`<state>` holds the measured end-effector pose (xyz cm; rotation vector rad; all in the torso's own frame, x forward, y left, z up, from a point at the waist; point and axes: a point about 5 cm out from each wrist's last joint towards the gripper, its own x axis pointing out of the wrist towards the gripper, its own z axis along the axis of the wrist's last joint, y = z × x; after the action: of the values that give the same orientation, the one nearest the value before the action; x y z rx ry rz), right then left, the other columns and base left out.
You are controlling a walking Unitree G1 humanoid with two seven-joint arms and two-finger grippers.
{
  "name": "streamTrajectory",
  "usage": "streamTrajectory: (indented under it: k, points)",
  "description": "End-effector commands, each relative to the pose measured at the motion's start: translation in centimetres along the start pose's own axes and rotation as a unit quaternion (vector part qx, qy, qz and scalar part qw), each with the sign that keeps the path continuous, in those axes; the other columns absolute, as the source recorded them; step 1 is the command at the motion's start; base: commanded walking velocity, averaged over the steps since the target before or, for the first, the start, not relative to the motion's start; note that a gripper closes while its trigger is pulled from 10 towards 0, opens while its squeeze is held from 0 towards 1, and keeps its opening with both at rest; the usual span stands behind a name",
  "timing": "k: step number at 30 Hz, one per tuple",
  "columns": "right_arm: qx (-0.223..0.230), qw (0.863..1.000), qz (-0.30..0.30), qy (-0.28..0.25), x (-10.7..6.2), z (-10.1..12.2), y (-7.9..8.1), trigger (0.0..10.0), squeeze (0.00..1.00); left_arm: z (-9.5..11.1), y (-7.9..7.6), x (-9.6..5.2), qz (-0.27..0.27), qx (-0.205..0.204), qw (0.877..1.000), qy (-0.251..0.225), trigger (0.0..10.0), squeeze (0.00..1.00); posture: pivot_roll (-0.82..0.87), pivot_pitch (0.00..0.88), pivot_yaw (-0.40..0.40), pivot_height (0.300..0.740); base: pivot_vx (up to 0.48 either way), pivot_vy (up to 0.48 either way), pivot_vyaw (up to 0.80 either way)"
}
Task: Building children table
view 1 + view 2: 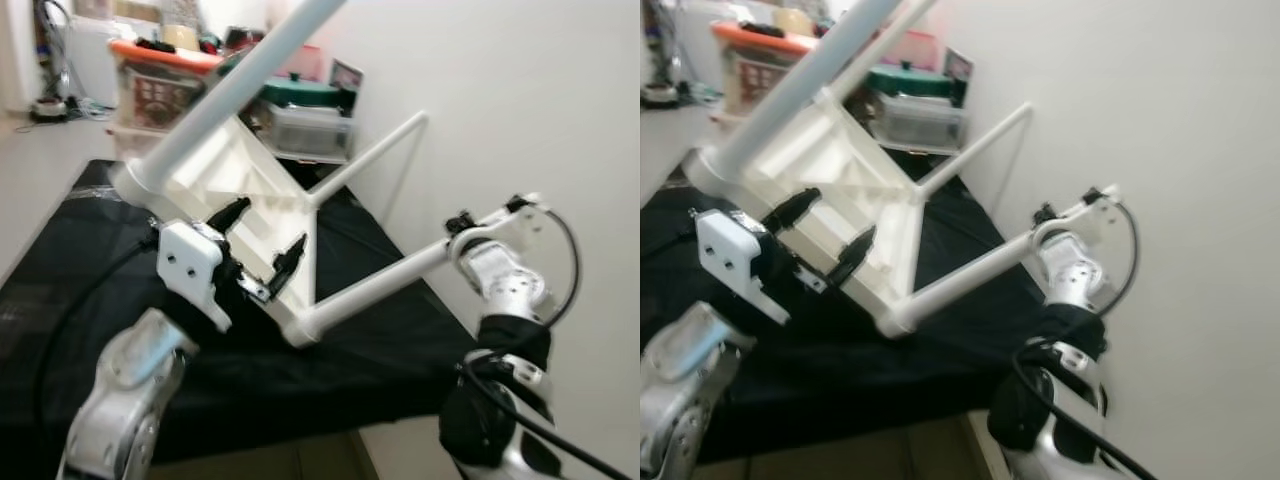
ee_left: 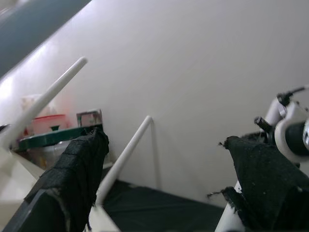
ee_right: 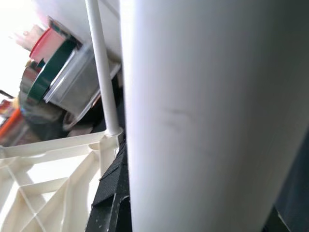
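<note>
A white children's table point(image 1: 255, 175) stands tilted on its edge over a black-covered surface, its ribbed underside facing me and several round legs sticking out. My left gripper point(image 1: 264, 236) is open, its two black fingers spread in front of the table. In the left wrist view the fingers point(image 2: 72, 179) stand wide apart with nothing pinched between them. My right gripper point(image 1: 457, 240) is shut on the far end of the lowest table leg point(image 1: 375, 283), close to the wall. In the right wrist view that leg point(image 3: 203, 116) looms very near.
The black cloth point(image 1: 90, 290) covers a low platform whose front edge lies near me. A white wall point(image 1: 520, 100) runs along the right. Plastic storage boxes point(image 1: 310, 125) and an orange-lidded bin point(image 1: 160, 85) are stacked at the back.
</note>
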<state>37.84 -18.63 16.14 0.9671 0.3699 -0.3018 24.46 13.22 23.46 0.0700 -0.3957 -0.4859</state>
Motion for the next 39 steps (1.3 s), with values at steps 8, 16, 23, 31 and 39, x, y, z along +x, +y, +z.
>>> streamTrajectory:
  k: [8, 16, 23, 31, 39]
  points:
    - [-0.074, 0.964, -0.101, 0.233, 0.1, -11.8, -5.1, 0.0, 0.00, 0.4, -0.2, 0.1, -0.004, 0.002, 1.000, 0.011, 10.0, 0.00, 0.11, 0.000, -0.163, 0.740, 0.000, 0.000, 0.00]
    - [-0.100, 0.961, -0.131, 0.221, 0.1, -12.5, -4.7, 10.0, 0.00, 0.5, -0.1, 0.2, -0.003, 0.004, 1.000, 0.013, 10.0, 0.00, 0.12, 0.000, -0.168, 0.740, 0.000, 0.000, 0.00]
    - [-0.121, 0.968, -0.161, 0.151, 0.6, -8.9, -4.8, 10.0, 1.00, 0.3, -0.1, 0.0, 0.003, 0.005, 1.000, 0.018, 10.0, 0.00, 0.11, 0.000, -0.169, 0.740, 0.000, 0.000, 0.00]
    - [-0.110, 0.974, -0.143, 0.135, -2.8, -5.1, -5.3, 10.0, 1.00, 0.0, -0.1, -0.2, 0.007, 0.002, 1.000, 0.027, 10.0, 0.00, 0.07, 0.000, -0.143, 0.740, 0.000, 0.000, 0.00]
    - [-0.087, 0.973, -0.163, 0.135, -5.5, -4.1, -7.3, 10.0, 1.00, -0.2, 0.0, -0.1, 0.007, 0.000, 1.000, 0.031, 10.0, 0.00, 0.04, 0.000, -0.123, 0.740, 0.000, 0.000, 0.00]
